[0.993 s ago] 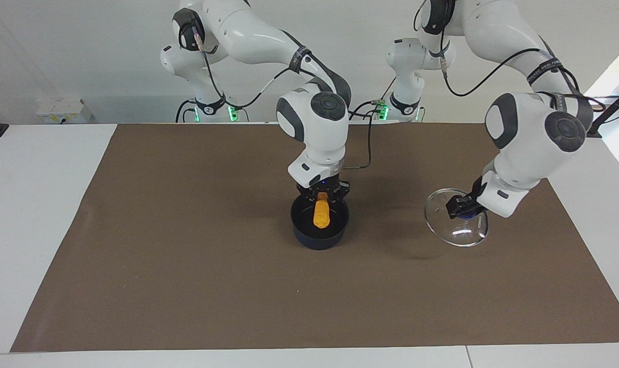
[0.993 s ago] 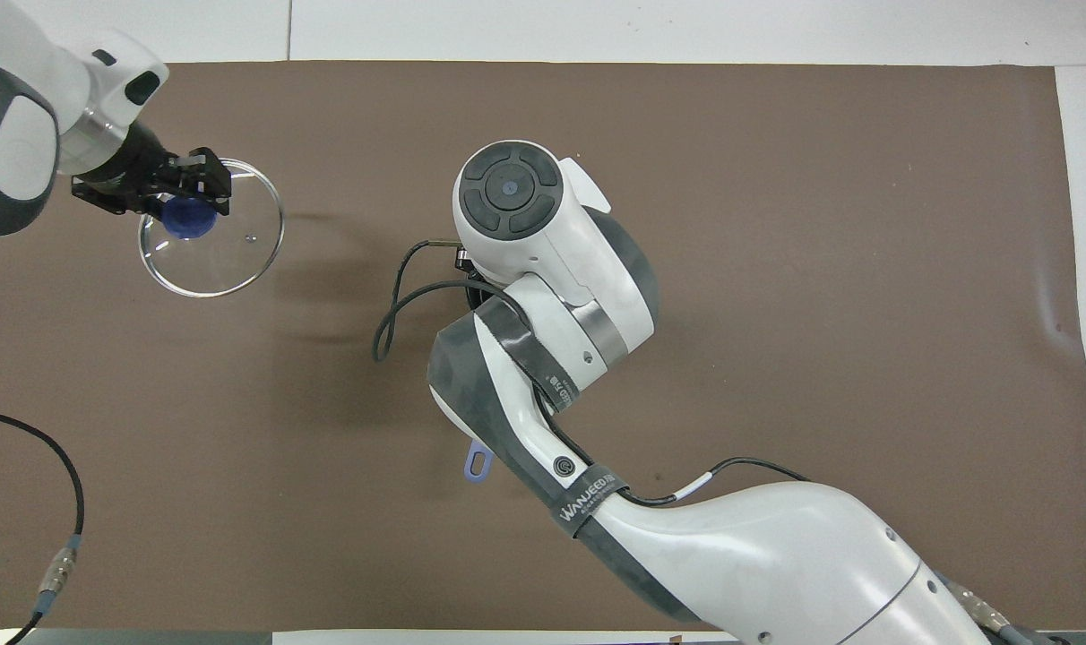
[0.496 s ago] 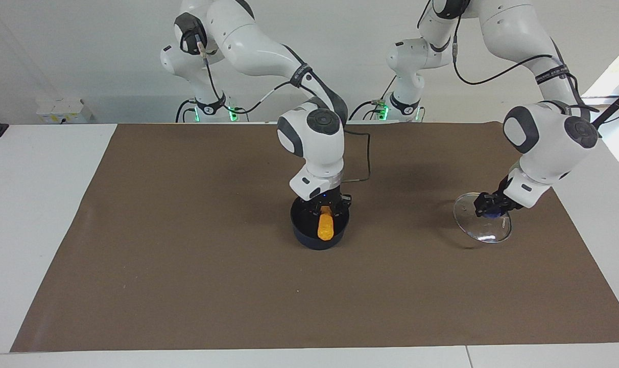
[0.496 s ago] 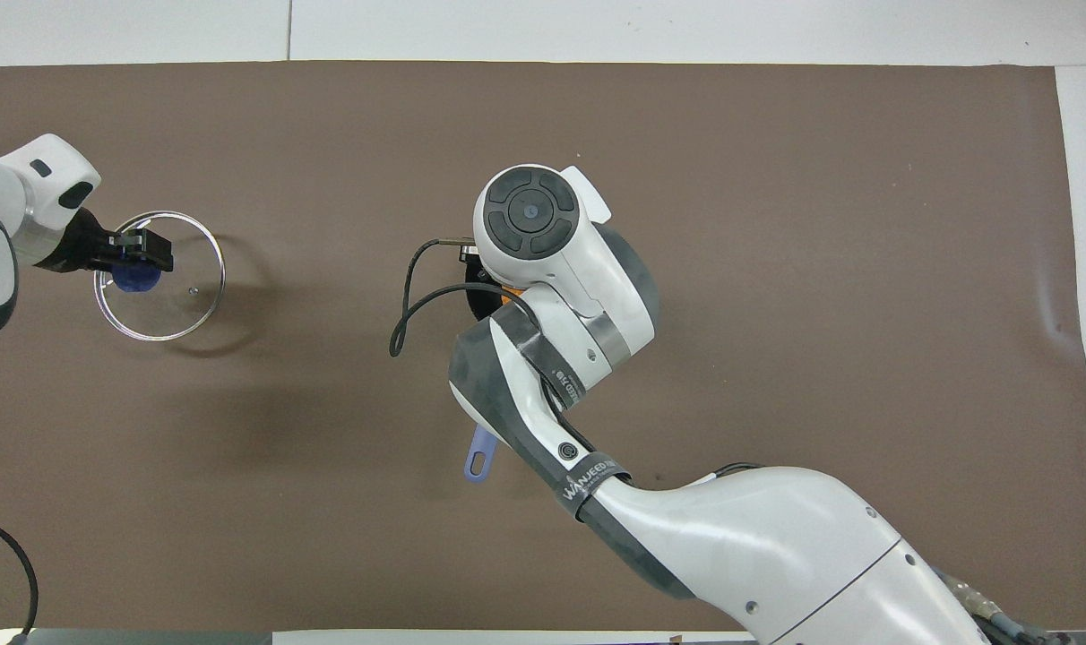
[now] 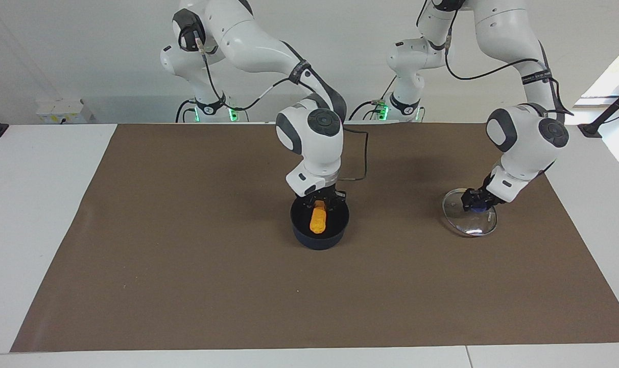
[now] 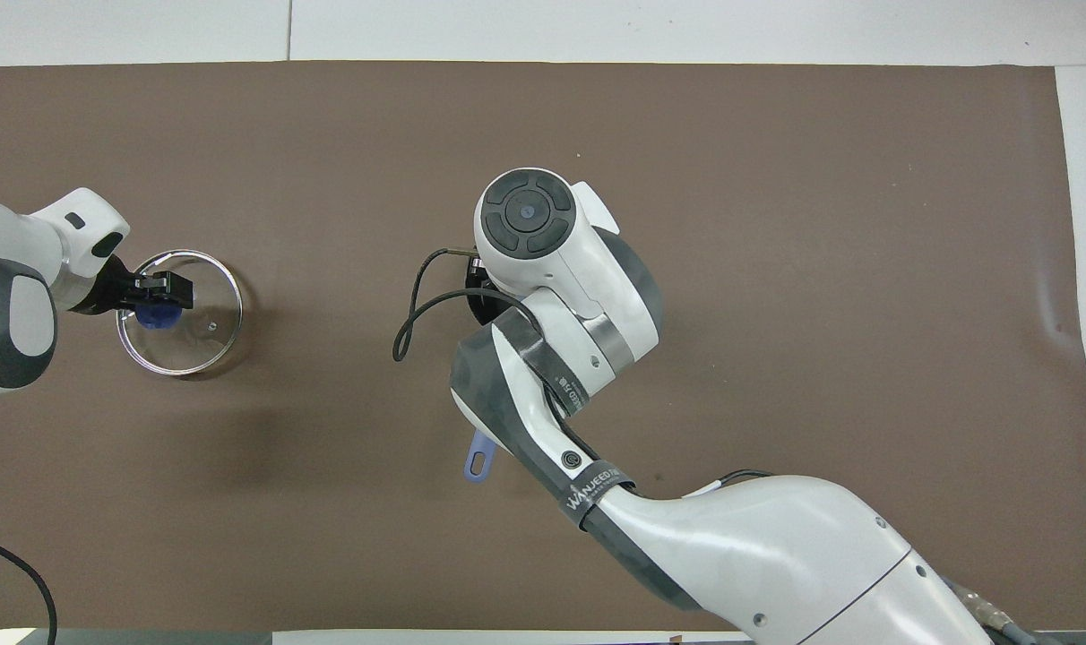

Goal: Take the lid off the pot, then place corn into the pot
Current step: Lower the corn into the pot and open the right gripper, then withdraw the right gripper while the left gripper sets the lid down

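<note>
Corn (image 5: 317,219) hangs deep inside the pot (image 5: 319,227) at mid-table, my right gripper (image 5: 319,204) pinching its upper end with the cob pointing down toward six o'clock in the facing view. A second ago the cob sat higher, near the rim; I have since lowered it, so I judge the drop to be moments away, though the cob's tip may not yet touch the black bottom. My right arm reaches in from eleven o'clock, its wrist bent straight down over the pot, whose blue handle (image 6: 478,461) peeks out beneath my forearm in the overhead view. Toward the left arm's end of the table, at three o'clock from the pot, the lid (image 5: 469,220) has come down from its tilted carry and is still being lowered just above the brown mat (image 5: 187,286), so step one looks nearly finished. My left gripper (image 5: 476,201) stays clamped on the blue knob (image 6: 155,313), wrist angled low.
</note>
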You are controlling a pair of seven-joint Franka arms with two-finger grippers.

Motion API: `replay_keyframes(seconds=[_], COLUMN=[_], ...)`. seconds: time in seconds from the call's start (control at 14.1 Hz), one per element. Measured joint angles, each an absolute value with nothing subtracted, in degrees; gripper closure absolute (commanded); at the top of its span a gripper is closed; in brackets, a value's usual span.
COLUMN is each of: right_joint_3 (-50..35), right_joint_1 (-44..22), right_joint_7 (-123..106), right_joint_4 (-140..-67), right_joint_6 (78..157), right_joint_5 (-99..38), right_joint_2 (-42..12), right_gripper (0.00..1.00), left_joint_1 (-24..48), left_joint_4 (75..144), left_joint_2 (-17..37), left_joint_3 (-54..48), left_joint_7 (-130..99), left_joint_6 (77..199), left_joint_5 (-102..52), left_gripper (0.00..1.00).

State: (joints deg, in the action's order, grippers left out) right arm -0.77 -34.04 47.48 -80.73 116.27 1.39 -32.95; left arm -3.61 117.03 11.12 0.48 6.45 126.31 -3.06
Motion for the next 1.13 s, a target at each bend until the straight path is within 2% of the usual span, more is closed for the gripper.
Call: replay_keyframes(seconds=[0.28, 0.35, 0.43, 0.5, 0.57, 0.92, 1.13], right_joint_3=[-0.56, -0.4, -0.12, 0.11, 0.33, 0.57, 0.55], right_joint_1=[-33.26, -33.26, -33.14, -32.51, -31.2, -18.91, -12.77], right_joint_7=[47.46, 47.46, 47.46, 47.09, 45.38, 27.4, 18.65], right_joint_4=[-80.5, -80.18, -79.87, -79.77, -79.71, -79.27, -79.32], right_joint_6=[116.3, 116.3, 116.3, 116.09, 115.04, 100.22, 92.51], right_joint_5=[4.22, 4.96, 5.58, 5.94, 6.04, 6.04, 6.02], right_joint_2=[-32.77, -32.66, -32.36, -31.72, -30.74, -20.86, -14.85], right_gripper=[0.0, 0.0, 0.0, 0.0, 0.0, 0.0, 0.0], left_joint_1=[-3.61, -3.61, -3.61, -3.61, -3.61, -3.61, -3.42], left_joint_4=[118.05, 118.2, 118.32, 118.4, 118.44, 117.8, 112.15], left_joint_2=[11.05, 11.04, 11.04, 11.04, 11.04, 10.02, 9.16], left_joint_3=[0.48, 0.48, 0.48, 0.48, 0.48, 0.46, 0.19], left_joint_7=[4.77, 4.66, 4.6, 4.57, 4.56, 4.56, 4.56], left_joint_6=[126.41, 126.43, 126.44, 126.46, 126.47, 126.17, 120.55], left_joint_5=[-3.06, -3.06, -3.06, -3.06, -3.06, -3.06, -3.06], left_gripper=[1.0, 0.96, 0.69, 0.19, 0.0, 0.0, 0.0])
